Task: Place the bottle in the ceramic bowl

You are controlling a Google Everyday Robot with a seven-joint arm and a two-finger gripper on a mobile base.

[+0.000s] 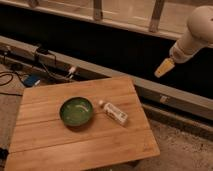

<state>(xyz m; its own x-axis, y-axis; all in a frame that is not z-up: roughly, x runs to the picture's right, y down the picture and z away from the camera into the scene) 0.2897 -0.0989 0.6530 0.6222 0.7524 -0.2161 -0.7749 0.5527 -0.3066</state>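
The room is dim, with a dark band of wall behind a pale ledge (100,70) and gritty floor (180,145) beyond the table's far corner. A wooden slatted table (75,145) stands in the middle, and on it sits the bowl (76,110), dark green and glossy with lighter streaks inside, upright and with nothing in it. Just beside the bowl, on the side nearer the arm, the bottle (114,112) lies flat on the boards, its pale cap pointing at the bowl's rim and its body angled away toward the table's edge; cap and rim are close, though I can't say that they touch. The white arm (197,32) reaches in from the upper corner, and its gripper (164,67), a yellowish tip angled downward, hangs in the air past the table's back edge, well apart from bottle and bowl. It carries nothing; whether it is open or closed I cannot tell. Cables (50,67) trail along the ledge, near a small blue object (31,80) on the floor.
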